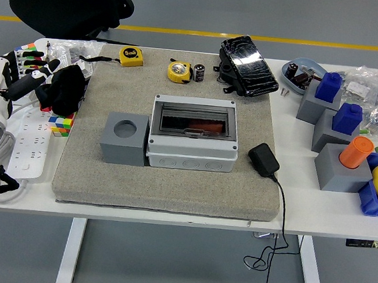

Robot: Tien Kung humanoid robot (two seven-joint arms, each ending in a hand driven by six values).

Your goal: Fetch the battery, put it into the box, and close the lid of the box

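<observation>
The grey box [191, 135] stands in the middle of the grey mat [172, 180]. Its dark see-through lid lies flat and shut, and something red shows through it. A small black cylindrical battery [199, 73] stands at the mat's far edge, next to a yellow tape measure [178, 71]. My left hand [35, 78] hovers over the table's left edge, well away from the box. Its fingers are stretched out and hold nothing. The right arm is not in view.
A grey block with a round hole [124, 138] touches the box's left side. A black bundle [67, 89] lies beside my left hand, a white power strip [31, 143] below it. A black charger [263, 159], a black case [248, 65] and coloured blocks [338, 126] fill the right.
</observation>
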